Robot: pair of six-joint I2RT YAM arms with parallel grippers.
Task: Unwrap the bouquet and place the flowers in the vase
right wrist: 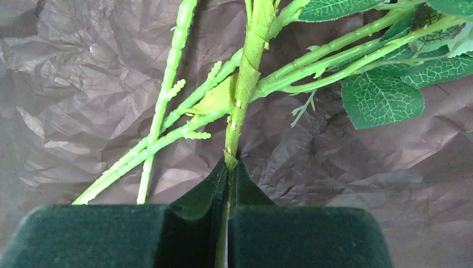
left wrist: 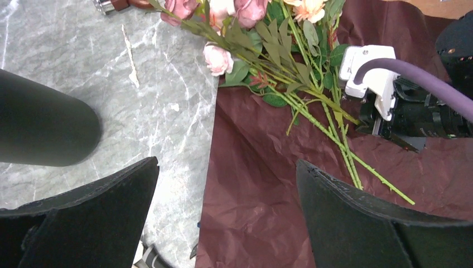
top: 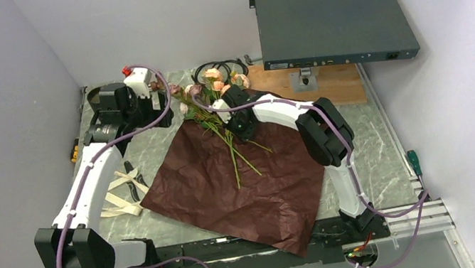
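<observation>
The right gripper [right wrist: 228, 167] is pressed together on one green stem [right wrist: 245, 84] of the flowers [top: 212, 84]. In the right wrist view the stem runs straight up from between the two pads toward 12 o'clock, with other loose stems fanning off to 10 and 2 o'clock over the crinkled maroon paper [top: 242, 183].

The left gripper [left wrist: 226, 167] stands fully apart and holds nothing. It hovers over the edge where the paper meets the marble table [left wrist: 139, 111].

The flowers lie unwrapped at the paper's 12 o'clock edge. The pink and peach heads point toward 12 and partly hang over the bare table, and the stems trail back toward 6. The paper is spread flat in the middle of the table.

The vase [left wrist: 39, 128] shows as a dark blurred cylinder at 9 o'clock in the left wrist view, just beside the left finger and apart from the flowers. It stands upright.

A beige ribbon [top: 119, 199] lies loose on the table at the paper's 9 o'clock side — beside the left arm. A coiled black cable [top: 221, 68] sits just past the flower heads at 12 o'clock. A flat black box [top: 333, 25] on a wooden board [top: 334, 82] fills the 1 o'clock corner.
</observation>
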